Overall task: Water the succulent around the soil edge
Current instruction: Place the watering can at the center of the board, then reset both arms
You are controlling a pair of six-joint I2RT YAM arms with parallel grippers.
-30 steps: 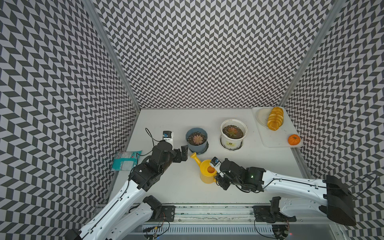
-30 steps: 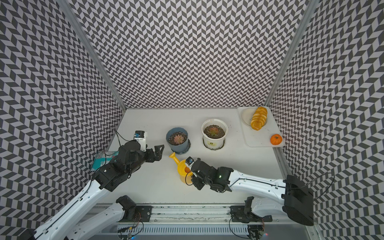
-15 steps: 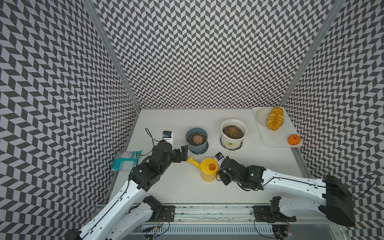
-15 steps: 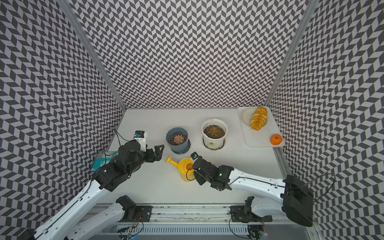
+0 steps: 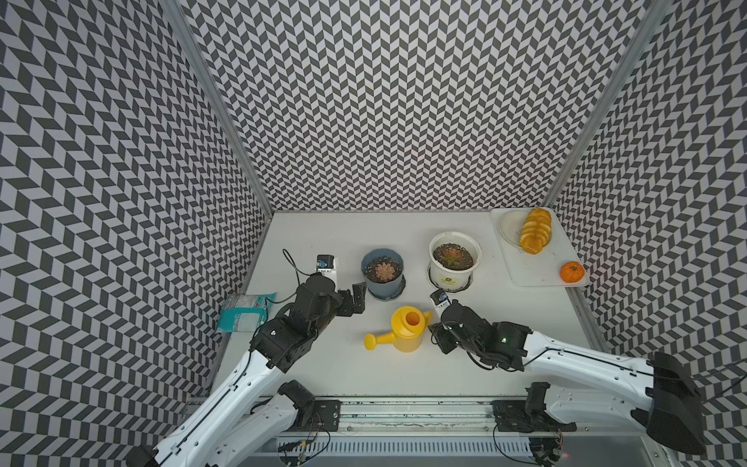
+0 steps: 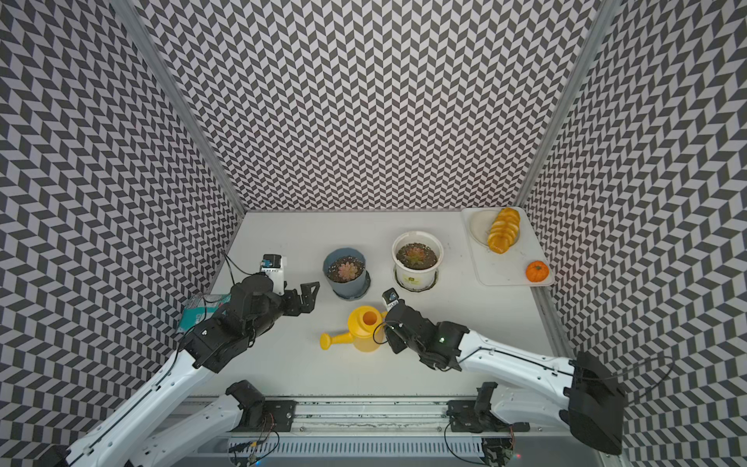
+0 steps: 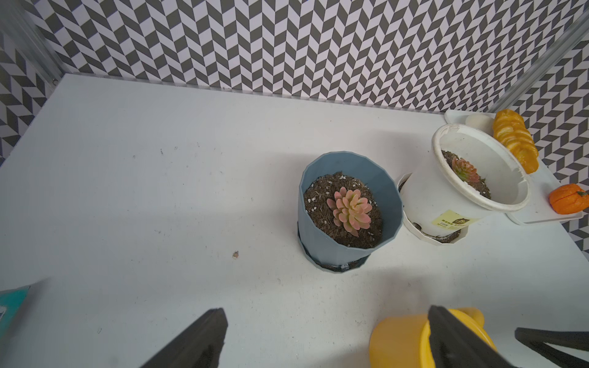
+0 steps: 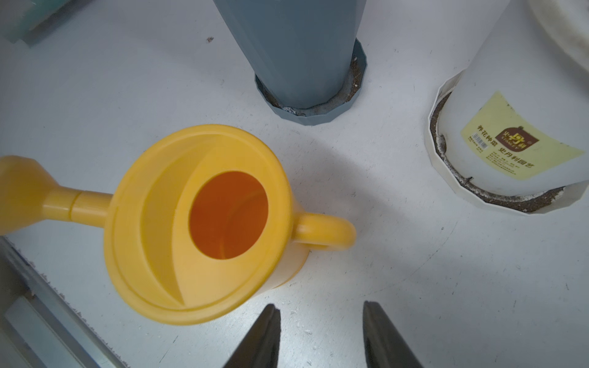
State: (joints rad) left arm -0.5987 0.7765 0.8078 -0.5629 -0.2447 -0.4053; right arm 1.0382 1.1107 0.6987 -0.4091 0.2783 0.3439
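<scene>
The succulent (image 5: pixel 382 271) (image 6: pixel 346 270) (image 7: pixel 350 212), a pale pink rosette, sits in a blue-grey pot (image 5: pixel 382 288) (image 8: pixel 299 47). The soil edge (image 7: pixel 318 204) is a dark gritty ring inside the rim. A yellow watering can (image 5: pixel 407 330) (image 6: pixel 366 333) (image 8: pixel 197 223) stands upright on the table in front of the pot, its spout pointing left. My right gripper (image 5: pixel 434 335) (image 8: pixel 318 306) is open just right of the can, short of its handle (image 8: pixel 325 231), holding nothing. My left gripper (image 5: pixel 355 301) (image 7: pixel 325 313) is wide open and empty, left of the pot.
A white pot (image 5: pixel 452 279) with a darker rosette stands right of the blue-grey one. At the back right, a white tray (image 5: pixel 537 271) holds a bread loaf (image 5: pixel 535 230) and a small orange pumpkin (image 5: pixel 572 271). A teal packet (image 5: pixel 244 311) lies by the left wall.
The watering can came down from a tilt to stand flat, its spout swinging left. My right gripper opened, let go of it and drew back slightly. The left arm has not moved.
</scene>
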